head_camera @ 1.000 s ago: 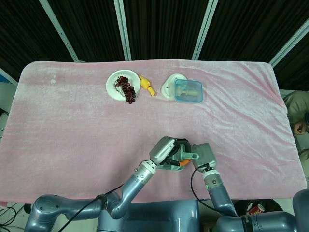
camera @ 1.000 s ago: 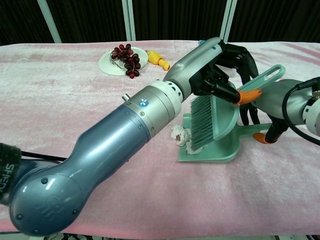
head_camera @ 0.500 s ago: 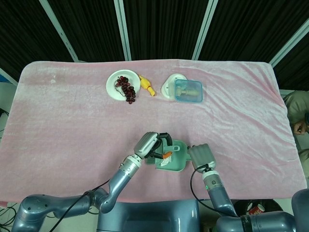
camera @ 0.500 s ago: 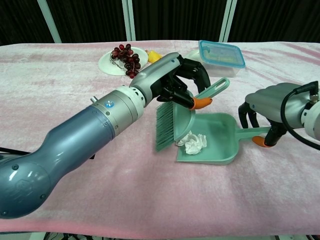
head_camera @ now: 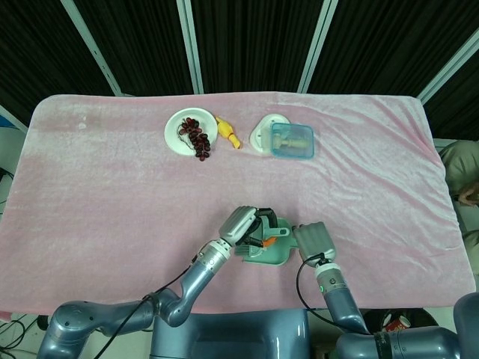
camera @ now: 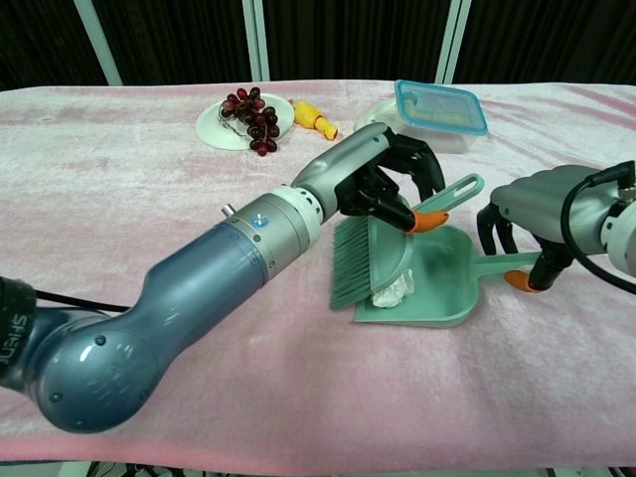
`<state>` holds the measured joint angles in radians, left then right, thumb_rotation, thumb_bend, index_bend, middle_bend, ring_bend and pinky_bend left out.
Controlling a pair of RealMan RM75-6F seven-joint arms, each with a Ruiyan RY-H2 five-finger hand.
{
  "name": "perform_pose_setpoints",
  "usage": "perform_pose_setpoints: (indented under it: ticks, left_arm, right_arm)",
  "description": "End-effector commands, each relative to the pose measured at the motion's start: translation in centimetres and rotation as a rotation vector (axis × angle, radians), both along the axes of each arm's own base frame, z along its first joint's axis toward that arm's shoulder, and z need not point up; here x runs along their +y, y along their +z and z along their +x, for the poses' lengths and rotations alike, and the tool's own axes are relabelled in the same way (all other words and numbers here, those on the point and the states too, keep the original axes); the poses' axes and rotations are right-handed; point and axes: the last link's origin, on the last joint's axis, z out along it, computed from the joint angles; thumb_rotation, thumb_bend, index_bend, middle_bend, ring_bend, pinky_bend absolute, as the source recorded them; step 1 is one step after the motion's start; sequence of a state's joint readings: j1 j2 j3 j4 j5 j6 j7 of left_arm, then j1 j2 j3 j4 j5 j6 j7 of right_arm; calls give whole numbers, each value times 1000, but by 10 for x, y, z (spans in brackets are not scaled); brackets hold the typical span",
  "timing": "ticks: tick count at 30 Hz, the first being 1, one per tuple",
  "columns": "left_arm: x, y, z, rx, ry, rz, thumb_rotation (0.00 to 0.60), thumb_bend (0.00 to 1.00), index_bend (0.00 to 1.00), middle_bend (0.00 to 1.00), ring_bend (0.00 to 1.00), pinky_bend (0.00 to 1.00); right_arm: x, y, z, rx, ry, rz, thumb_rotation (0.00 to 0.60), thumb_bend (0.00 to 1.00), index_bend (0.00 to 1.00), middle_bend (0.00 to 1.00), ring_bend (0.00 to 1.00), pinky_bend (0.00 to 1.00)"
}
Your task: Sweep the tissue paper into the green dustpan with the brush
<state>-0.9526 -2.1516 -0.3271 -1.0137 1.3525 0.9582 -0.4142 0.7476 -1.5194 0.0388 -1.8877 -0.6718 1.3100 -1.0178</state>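
We are gripping the brush point(camera: 370, 256) in our left hand point(camera: 383, 179), bristles at the dustpan point(camera: 447, 288) mouth, centre frame. Our right hand point(camera: 532, 214) is clasping its handle. The tissue paper point(camera: 395, 288), light and soft, is lying inside; gentle strokes should suffice.

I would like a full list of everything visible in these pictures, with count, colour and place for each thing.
tablecloth: one, pink, covers the table.
white plate: one, far side, holds dark red grapes.
yellow object: one, right of the plate; kind unclear.
lidded container: one, clear blue, far centre, against a white dish.
dustpan: one, green, near centre.
brush: one, green, bristles at the pan's mouth.
tissue paper: one, white, inside the pan.
left hand: grey, holds the brush.
right hand: grey, grips the dustpan handle.
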Motion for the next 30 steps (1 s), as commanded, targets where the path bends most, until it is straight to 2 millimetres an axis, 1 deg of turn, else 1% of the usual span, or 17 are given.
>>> perform_pose_setpoints:
  ticks: [1,11,17,20,22,30]
  left_arm:
    - [-2,-4,7,-13,-7,-3,600,391,691,710,871,1000]
    - [-10,-8,35,-76,-40,1,600,391,691,710,871,1000]
    - [-17,-6,44,-116,-54,-4,600,391,690,710,871,1000]
    - [-16,-1,45,-131,-57,8,600,391,690,710,871,1000]
    - [-12,9,46,-159,-57,27,600,391,690,710,871,1000]
    - [-8,33,48,-191,-84,50,600,391,691,710,871,1000]
  right_arm:
    - [0,0,0,-3,0,1,600,505,672,684,699,780]
    - [2,-1,0,-14,-12,7,600,505,672,684,699,780]
    - [1,0,-2,-15,-17,1,600,505,672,684,698,780]
    - [0,2,-1,-16,-16,-3,600,506,672,684,699,780]
    - [1,2,-1,-16,-17,-3,600,505,672,684,699,780]
    - [2,0,0,-19,-20,0,600,505,672,684,699,780]
